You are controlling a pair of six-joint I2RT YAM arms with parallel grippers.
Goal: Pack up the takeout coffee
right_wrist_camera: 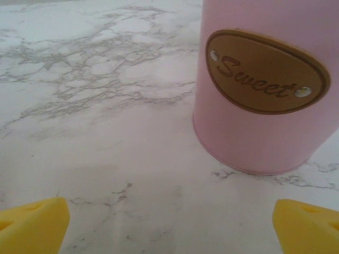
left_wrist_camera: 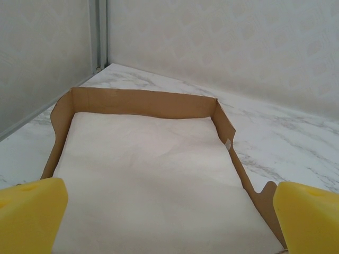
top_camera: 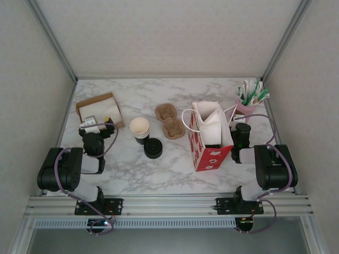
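Yellow fingertips (left_wrist_camera: 29,211) are sitting at the bottom corners of both wrist views, spread far apart. My left hand (left_wrist_camera: 169,227) is hanging wide open with nothing between its fingers, and my right hand (right_wrist_camera: 169,227) is doing the same.

Beneath them the marble table (top_camera: 159,169) is carrying everything. Largest on it, a red patterned paper bag (top_camera: 211,153) is standing upright right of centre with its mouth gaping, and my right hand is resting just beside its right wall. Low inside that mouth something dark is showing against the white lining. It is looking like the coffee cup (top_camera: 204,143) with its black lid, though it is too small for me to tell for sure.

At the far left a cardboard tray (left_wrist_camera: 137,100) is lying flat with a pile of white napkins (left_wrist_camera: 153,174) filling it, and my left hand is hovering at its near end. Near the far right corner a pink tin (right_wrist_camera: 254,137) with an oval "Sweet" label is standing in front of my right hand, holding white and green sticks (top_camera: 253,92).

Between tray and bag, a brown two-cup carrier is lying. Just left of it a stack of lidless cups (top_camera: 140,128) is standing, and a stack of black lids (top_camera: 153,148) is sitting just beside it, nearer to me.
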